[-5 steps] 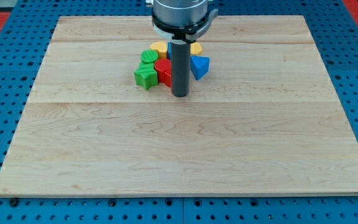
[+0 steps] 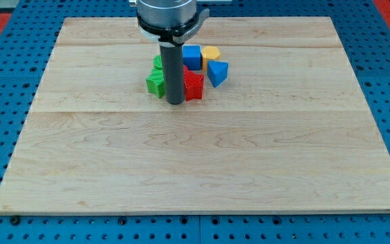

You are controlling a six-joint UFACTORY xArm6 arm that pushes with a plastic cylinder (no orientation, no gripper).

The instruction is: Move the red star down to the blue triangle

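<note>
The red star (image 2: 193,85) lies in a cluster of blocks at the upper middle of the wooden board (image 2: 202,169). The blue triangle (image 2: 217,72) sits just to its upper right, a small gap apart. My tip (image 2: 175,102) rests on the board at the red star's left edge, between it and a green star (image 2: 156,83). The rod hides part of the cluster's left side, including most of another green block (image 2: 158,62) behind it.
A blue cube (image 2: 192,56) and a yellow block (image 2: 210,53) sit at the top of the cluster. A blue perforated table (image 2: 5,102) surrounds the board.
My tip has moved left, from the red star's right side to its left side. The blue cube and the red star's right part now show.
</note>
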